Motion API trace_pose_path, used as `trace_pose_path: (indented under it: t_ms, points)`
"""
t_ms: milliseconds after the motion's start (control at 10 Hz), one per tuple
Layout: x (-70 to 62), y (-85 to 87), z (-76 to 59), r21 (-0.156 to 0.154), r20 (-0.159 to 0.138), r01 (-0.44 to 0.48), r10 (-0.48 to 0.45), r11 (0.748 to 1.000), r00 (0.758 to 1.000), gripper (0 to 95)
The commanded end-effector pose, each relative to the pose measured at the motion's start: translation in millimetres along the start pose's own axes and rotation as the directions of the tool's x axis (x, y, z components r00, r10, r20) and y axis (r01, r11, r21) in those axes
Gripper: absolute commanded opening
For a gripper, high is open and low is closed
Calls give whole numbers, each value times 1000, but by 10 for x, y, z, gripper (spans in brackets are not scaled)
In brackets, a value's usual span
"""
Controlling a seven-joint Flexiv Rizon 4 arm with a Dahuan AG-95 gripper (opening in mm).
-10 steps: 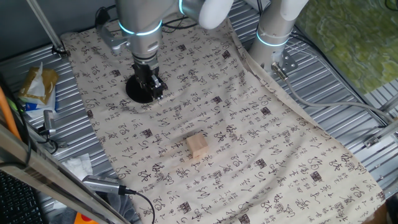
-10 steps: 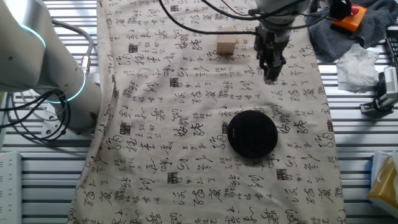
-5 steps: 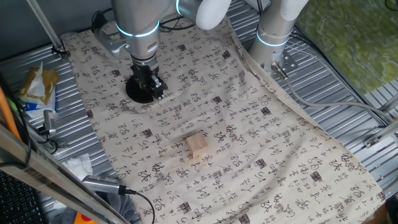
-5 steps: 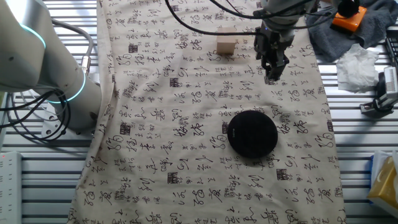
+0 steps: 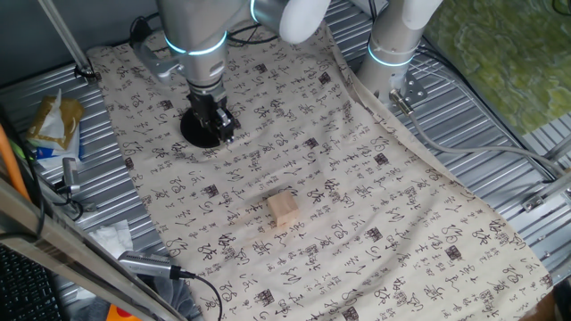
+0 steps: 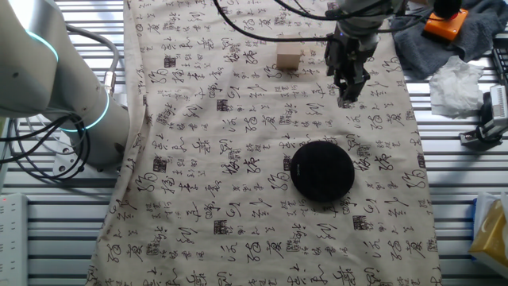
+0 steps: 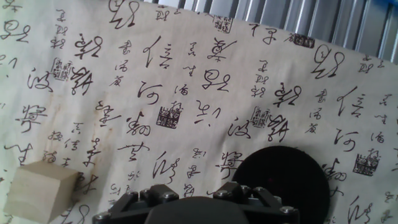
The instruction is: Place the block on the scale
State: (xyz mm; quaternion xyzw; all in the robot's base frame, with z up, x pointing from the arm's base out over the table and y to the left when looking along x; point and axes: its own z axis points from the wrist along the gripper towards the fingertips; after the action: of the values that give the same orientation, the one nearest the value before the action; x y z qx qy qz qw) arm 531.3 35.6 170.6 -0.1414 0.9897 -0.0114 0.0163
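Wooden and plain, the block sat on the calligraphy-printed cloth covering the tabletop, well apart from the scale (a flat black disc). The pincer hung empty above the cloth between them; I could not tell how far its jaws stood apart.

The arm hides part of the scale in one fixed view. In the hand view the bottom edge cuts off the block and the gripper body covers the scale's lower left; the fingers show at the bottom edge
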Motion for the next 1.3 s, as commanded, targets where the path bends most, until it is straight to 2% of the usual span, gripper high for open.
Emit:
trace_pose_path:
  t_ms: [100, 400, 500, 700, 900, 1100, 1300]
  points:
    - [20, 1, -5, -12, 3, 40, -40, 999, 999, 570]
    - [20, 1, -5, -2, -12, 42, -42, 999, 999, 570]
    - [18, 6, -3, -13, -28, 37, -37, 999, 999, 570]
    - [3, 70, 3, -36, -24, 32, -33, 999, 999, 570]
    - [-40, 220, 3, -61, -20, -13, 12, 998, 1000, 570]
    - [-33, 422, 54, -61, -16, -54, 53, 997, 998, 570]
    - [4, 591, 124, -60, 6, -74, 74, 995, 997, 570]
